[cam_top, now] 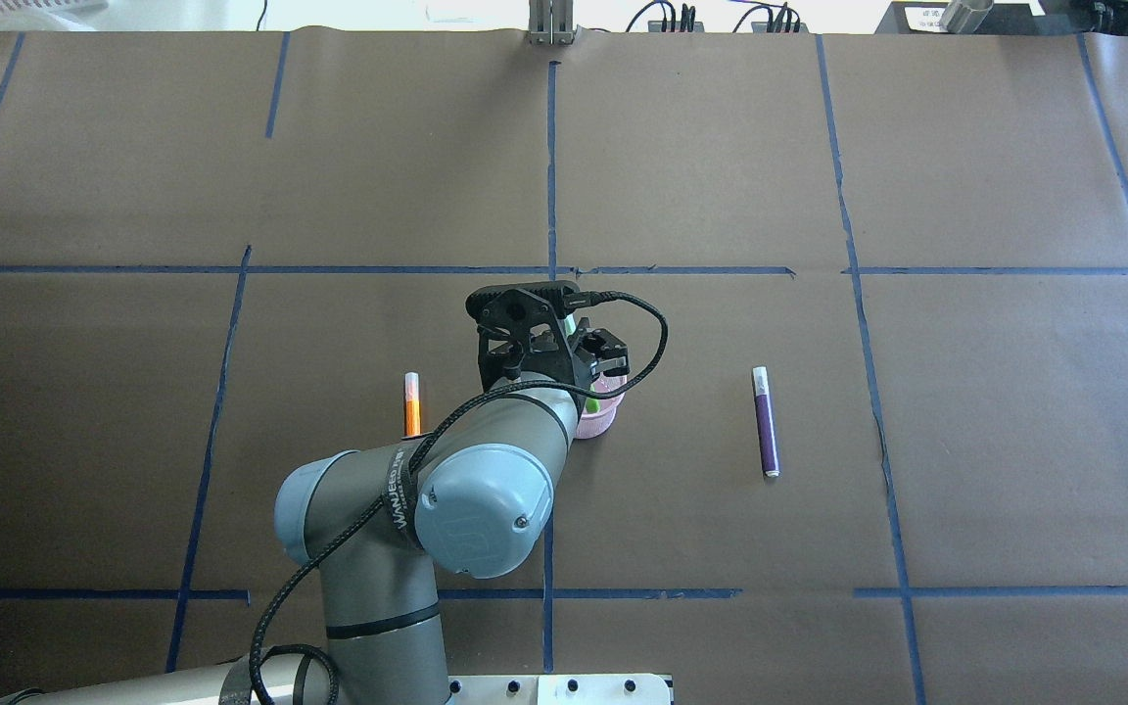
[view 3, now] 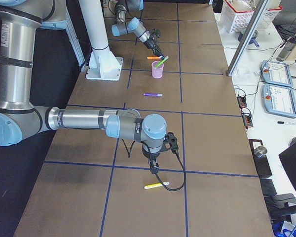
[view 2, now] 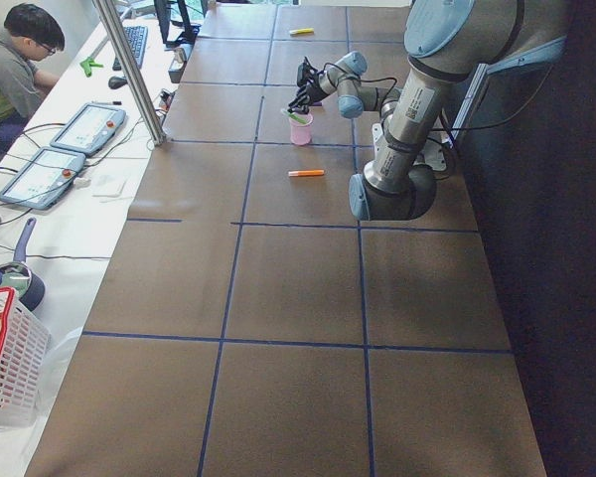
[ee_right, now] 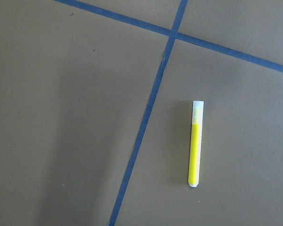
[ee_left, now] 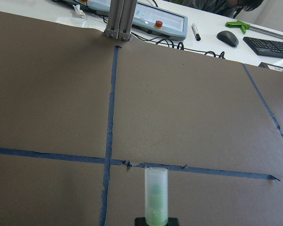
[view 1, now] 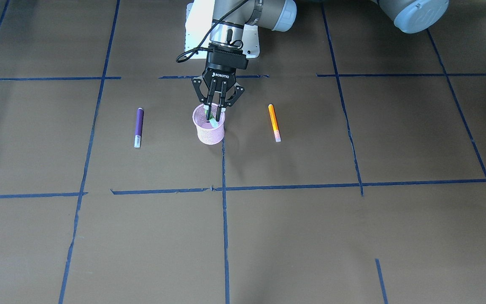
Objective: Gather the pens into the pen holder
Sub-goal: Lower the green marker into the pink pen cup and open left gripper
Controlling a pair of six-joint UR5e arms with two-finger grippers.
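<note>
The pink mesh pen holder (view 1: 210,133) stands upright mid-table. My left gripper (view 1: 214,112) hangs tilted over its mouth, shut on the green pen (view 1: 212,121), whose lower end dips inside the cup. The pen's pale cap (ee_left: 156,197) juts forward in the left wrist view. The purple pen (view 1: 138,126) and the orange pen (view 1: 274,122) lie flat on either side of the holder. A yellow pen (ee_right: 195,146) lies far off, below my right gripper (view 3: 153,168). That gripper shows only in the exterior right view, so I cannot tell its state.
Blue tape lines cross the brown paper tabletop (view 1: 310,236). A metal post (view 2: 129,70) stands at the far edge, with control tablets (view 2: 87,127) and a seated person (view 2: 10,60) beyond it. A white basket (view 2: 5,358) sits off the table's end.
</note>
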